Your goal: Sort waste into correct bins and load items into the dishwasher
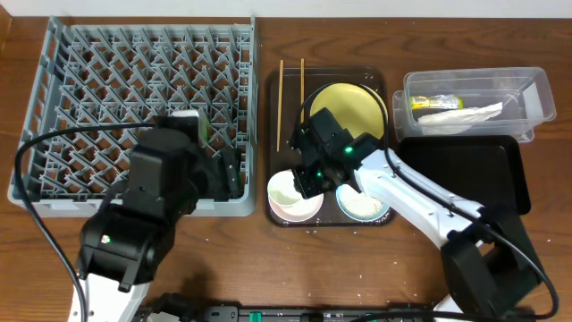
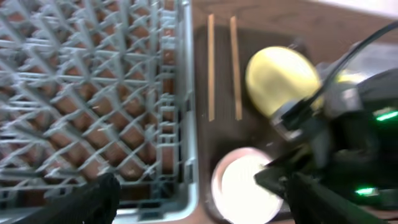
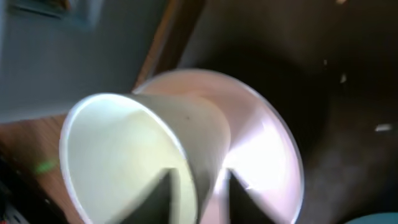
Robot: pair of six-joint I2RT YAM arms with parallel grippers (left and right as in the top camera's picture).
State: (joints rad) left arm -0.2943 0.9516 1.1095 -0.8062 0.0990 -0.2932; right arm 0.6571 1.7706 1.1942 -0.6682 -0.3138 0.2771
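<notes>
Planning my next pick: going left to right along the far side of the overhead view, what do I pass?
grey dish rack → chopsticks → yellow plate → clear tub

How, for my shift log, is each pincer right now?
Left pincer: open, empty.
Right pincer: closing on the white cup's rim.

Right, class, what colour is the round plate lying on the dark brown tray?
Yellow. The plate shows best in the overhead view.
</notes>
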